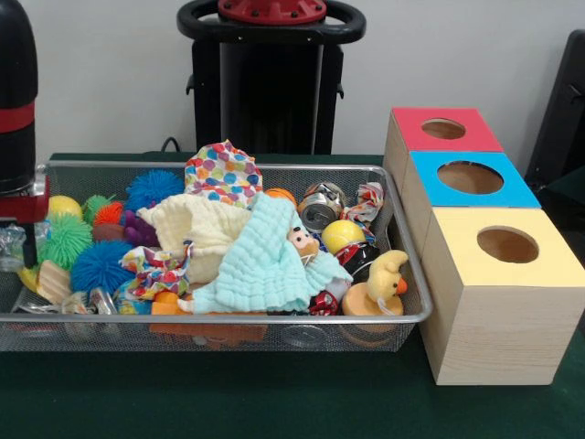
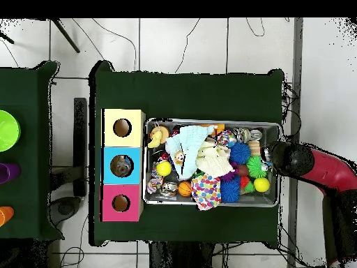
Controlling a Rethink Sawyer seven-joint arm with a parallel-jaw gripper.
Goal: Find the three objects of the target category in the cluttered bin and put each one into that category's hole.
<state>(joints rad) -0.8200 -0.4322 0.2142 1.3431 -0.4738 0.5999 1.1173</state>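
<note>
The wire-mesh bin (image 1: 228,318) is full of toys and cloths; it also shows in the overhead view (image 2: 209,204). My gripper (image 1: 23,245) hangs low over the bin's left end, at its right end in the overhead view (image 2: 269,156). A wrinkly see-through plastic piece (image 1: 9,245) lies right beside the gripper; I cannot tell whether it is held. Another see-through piece with silvery glints (image 1: 87,302) lies at the bin's front left corner. The blue-topped box's hole (image 1: 470,176) is in the middle box of the row; from above, the hole (image 2: 122,166) shows something greyish inside.
A red-topped box (image 1: 445,130) and a yellow-topped box (image 1: 505,245) flank the blue one. In the bin lie a mint cloth (image 1: 265,265), a cream cloth (image 1: 196,229), a dotted cloth (image 1: 222,172), spiky balls (image 1: 99,265), a crushed can (image 1: 320,208) and a toy duck (image 1: 384,283).
</note>
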